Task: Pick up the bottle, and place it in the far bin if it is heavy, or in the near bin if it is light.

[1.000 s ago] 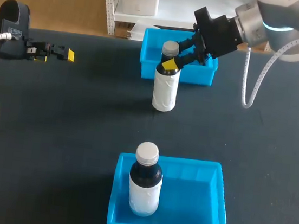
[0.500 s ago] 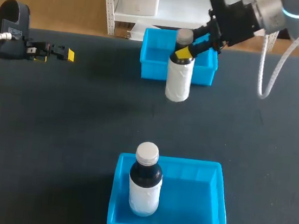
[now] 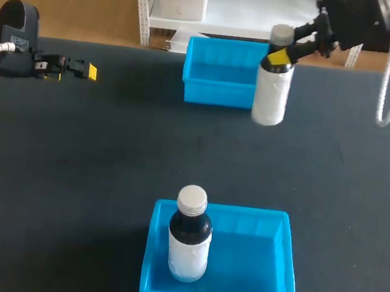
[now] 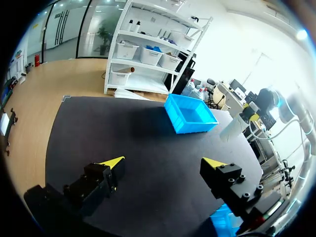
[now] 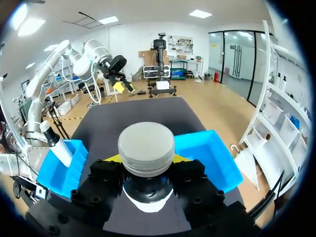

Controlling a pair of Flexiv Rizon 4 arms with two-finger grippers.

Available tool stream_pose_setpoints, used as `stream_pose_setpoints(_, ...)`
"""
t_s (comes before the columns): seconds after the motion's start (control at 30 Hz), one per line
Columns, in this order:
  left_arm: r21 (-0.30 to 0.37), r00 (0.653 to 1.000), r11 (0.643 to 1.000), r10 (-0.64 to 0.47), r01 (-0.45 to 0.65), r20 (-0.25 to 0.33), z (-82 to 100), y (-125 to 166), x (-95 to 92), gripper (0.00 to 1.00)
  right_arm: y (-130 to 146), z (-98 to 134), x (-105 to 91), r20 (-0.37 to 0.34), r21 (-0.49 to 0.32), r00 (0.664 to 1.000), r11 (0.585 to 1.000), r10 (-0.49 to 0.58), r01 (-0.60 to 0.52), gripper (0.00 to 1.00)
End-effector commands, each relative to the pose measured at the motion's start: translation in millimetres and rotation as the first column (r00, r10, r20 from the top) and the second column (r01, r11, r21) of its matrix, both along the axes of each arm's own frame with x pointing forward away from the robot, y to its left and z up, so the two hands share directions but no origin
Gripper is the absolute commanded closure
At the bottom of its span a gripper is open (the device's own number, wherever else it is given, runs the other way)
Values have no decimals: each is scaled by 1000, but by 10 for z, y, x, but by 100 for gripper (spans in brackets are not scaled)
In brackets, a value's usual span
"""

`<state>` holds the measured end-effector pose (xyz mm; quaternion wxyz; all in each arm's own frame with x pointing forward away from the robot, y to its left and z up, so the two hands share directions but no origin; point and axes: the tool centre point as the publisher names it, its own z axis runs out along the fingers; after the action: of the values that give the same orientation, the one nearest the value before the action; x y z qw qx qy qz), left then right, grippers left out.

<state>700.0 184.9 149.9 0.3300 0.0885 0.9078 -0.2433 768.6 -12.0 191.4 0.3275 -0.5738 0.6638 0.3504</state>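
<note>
Off at the table's (image 3: 70, 173) left edge, the left gripper (image 3: 69, 70) lies low over the dark top, and its own wrist view shows its two yellow-tipped fingers (image 4: 113, 162) standing wide apart with only bare table between them (image 4: 163, 163). Well ahead of that gripper sits the far bin (image 3: 218, 70), a blue tray which the left wrist view shows well beyond the open fingers (image 4: 190, 116). Nearer the robot, and well apart from both grippers, the near bin (image 3: 279, 270) holds a second bottle (image 3: 189, 238), upright against its left wall, dark with a white label and a pale cap. Farther right, the bottle (image 3: 271, 91) hangs upright from the right gripper (image 3: 286, 55); it is dark, wrapped in white, with a grey cap, and in the head view its body overlaps the far bin's right end. Whether it is over the bin or just beside it cannot be told from that view; the left wrist view shows it (image 4: 234, 127) beside the bin and seemingly off the table top. The right arm comes in from the far right corner, and its wrist view shows the gripper (image 5: 146, 159) clamped on the bottle's neck just under the cap (image 5: 146, 147), one yellow tip on each side. Beyond the held bottle in that view lie the far bin (image 5: 210, 150) on one side and the near bin (image 5: 59, 173) with its bottle (image 5: 57, 145) on the other.
</note>
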Motion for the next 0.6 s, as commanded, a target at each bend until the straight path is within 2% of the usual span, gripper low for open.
stream_pose_setpoints(0.03,0,1000,1000,0,0,0,0,0,0,0,-226,87,-4,10,4,999,999,-46,46,63)
stream_pose_setpoints(0.33,0,1000,1000,0,0,0,0,0,0,0,-385,359,373,60,-18,994,996,-90,91,63)
stream_pose_setpoints(0.6,0,1000,1000,0,0,0,0,0,0,0,-201,575,707,110,-21,992,997,-66,69,64)
